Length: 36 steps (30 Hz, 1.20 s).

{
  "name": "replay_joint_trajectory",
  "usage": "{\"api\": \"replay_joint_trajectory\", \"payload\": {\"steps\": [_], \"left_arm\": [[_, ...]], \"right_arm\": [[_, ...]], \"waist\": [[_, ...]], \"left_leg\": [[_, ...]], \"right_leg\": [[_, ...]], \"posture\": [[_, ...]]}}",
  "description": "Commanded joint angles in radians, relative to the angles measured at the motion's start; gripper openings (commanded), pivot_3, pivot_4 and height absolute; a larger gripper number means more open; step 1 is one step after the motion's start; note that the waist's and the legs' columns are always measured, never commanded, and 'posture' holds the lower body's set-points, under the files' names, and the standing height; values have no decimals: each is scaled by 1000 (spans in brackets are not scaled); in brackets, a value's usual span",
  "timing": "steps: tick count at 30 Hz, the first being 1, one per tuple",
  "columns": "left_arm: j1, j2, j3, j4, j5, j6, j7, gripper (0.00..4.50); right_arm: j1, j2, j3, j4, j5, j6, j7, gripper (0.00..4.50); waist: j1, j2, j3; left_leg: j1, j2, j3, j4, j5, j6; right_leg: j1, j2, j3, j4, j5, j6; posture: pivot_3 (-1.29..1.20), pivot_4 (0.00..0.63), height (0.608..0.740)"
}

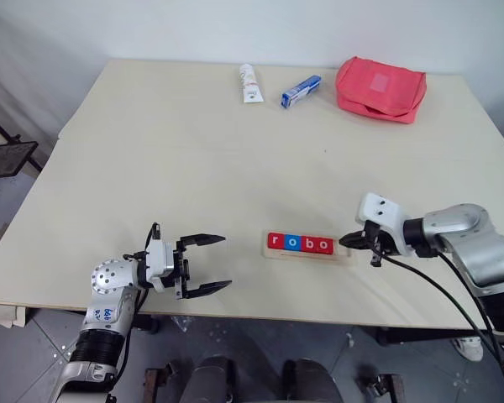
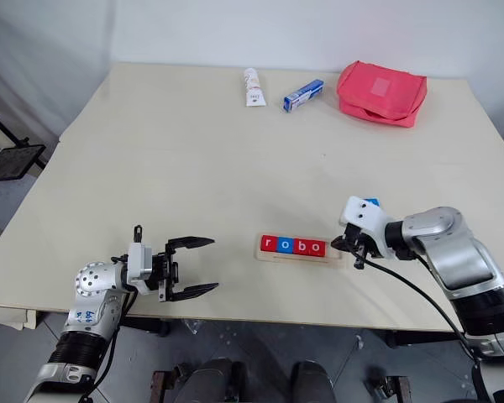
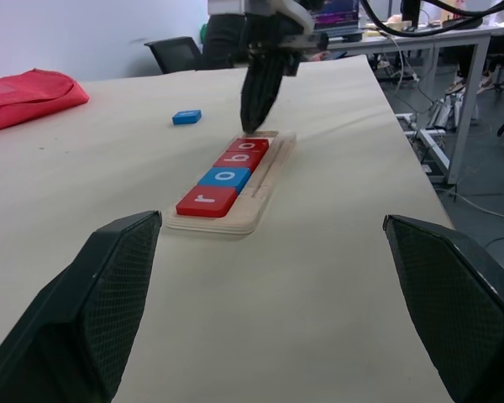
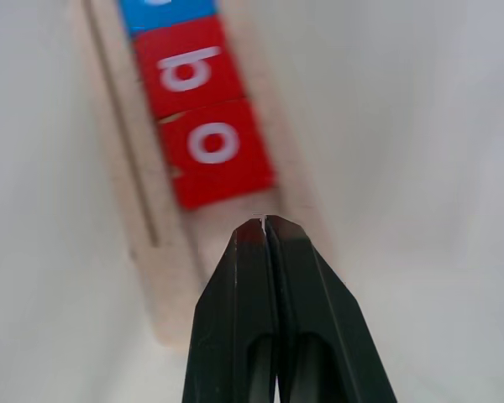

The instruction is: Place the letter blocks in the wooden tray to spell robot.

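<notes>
A pale beige counter [image 1: 193,168] carries a pale wood tray [image 1: 307,254]. In the tray sit four letter blocks [image 1: 299,243] with white lowercase letters: red r, blue o, red b, red o. Past the tray's open end lies one blue block [image 3: 186,117]. Far beyond the tray are a coral-red pouch [image 1: 380,88], a blue-and-white box [image 1: 301,91] and a white tube [image 1: 249,83] with reddish print.

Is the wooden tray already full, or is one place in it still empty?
One place is empty. The wooden tray holds four blocks spelling r, o, b, o; the end slot beside the shut right gripper is bare.
</notes>
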Motion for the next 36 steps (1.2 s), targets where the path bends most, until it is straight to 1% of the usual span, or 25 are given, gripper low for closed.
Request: {"api": "replay_joint_trajectory", "payload": {"steps": [1,4,6,9,10,12,13,14,18,20,22,26,29,36], "left_arm": [[-10,4,7,4,-9,-8,-8,4500],[-21,8,16,27,-14,-13,-20,4500],[-31,8,25,45,-21,-18,-28,4500],[-54,16,37,82,-28,-20,-50,4500],[-62,19,41,95,-29,-20,-57,4500],[-93,20,45,135,-27,-20,-69,4500],[-103,20,46,150,-25,-22,-75,4500],[-113,19,46,163,-24,-25,-81,4500],[-142,9,47,193,-22,-26,-102,4500],[-151,8,48,202,-20,-27,-109,4500],[-158,7,51,206,-19,-25,-113,4500],[-165,8,55,210,-18,-26,-118,4500],[-159,9,58,204,-16,-27,-111,4500],[-122,5,54,142,-17,-16,-79,4500]], "right_arm": [[86,-13,-142,-97,45,49,-74,50],[180,58,-302,-133,83,26,-188,50],[209,101,-378,-147,106,64,-260,50],[283,162,-501,-183,132,96,-355,606],[313,179,-534,-203,139,97,-376,927],[371,230,-600,-251,166,112,-422,1382],[386,247,-618,-266,180,124,-442,1582],[398,260,-630,-280,191,130,-458,1873],[419,281,-640,-314,217,147,-507,3181],[424,284,-641,-323,228,152,-523,3939],[424,284,-641,-327,236,157,-541,4485],[411,281,-636,-324,252,167,-567,4485],[375,276,-615,-295,257,178,-588,4485],[207,262,-546,-105,208,185,-659,4485]], "waist": [[5,0,0],[13,0,0],[16,0,0],[20,0,0],[21,0,0],[21,0,0],[26,0,0],[25,0,0],[22,0,0],[20,0,0],[19,0,0],[20,0,0],[20,0,0],[16,0,0]], "left_leg": [[0,0,0,0,0,0],[0,0,0,0,0,0],[0,-1,0,0,0,0],[0,0,1,0,0,0],[0,0,1,0,0,0],[1,-1,1,0,0,0],[1,-1,1,-1,0,0],[1,0,-1,-1,0,0],[1,-1,1,-1,0,0],[1,0,1,-1,0,0],[1,0,1,-1,0,0],[1,-1,1,-1,0,0],[1,-1,1,-1,0,0],[2,0,1,-1,0,0]], "right_leg": [[0,0,0,0,0,0],[0,0,0,0,0,0],[0,0,0,0,0,0],[0,0,0,0,0,0],[0,0,0,0,0,0],[0,0,1,1,0,0],[0,0,1,1,0,0],[0,1,0,2,0,0],[0,1,1,2,0,0],[0,1,1,2,0,0],[0,1,1,2,0,0],[0,1,1,2,0,0],[0,1,1,2,0,0],[0,1,1,2,0,0]], "posture": [[0,150,740],[0,150,740],[0,150,740],[0,150,740],[0,150,740],[0,150,740],[0,150,740],[0,150,740],[0,150,740],[0,150,740],[0,150,740],[0,150,740],[0,150,740],[0,150,740]]}}
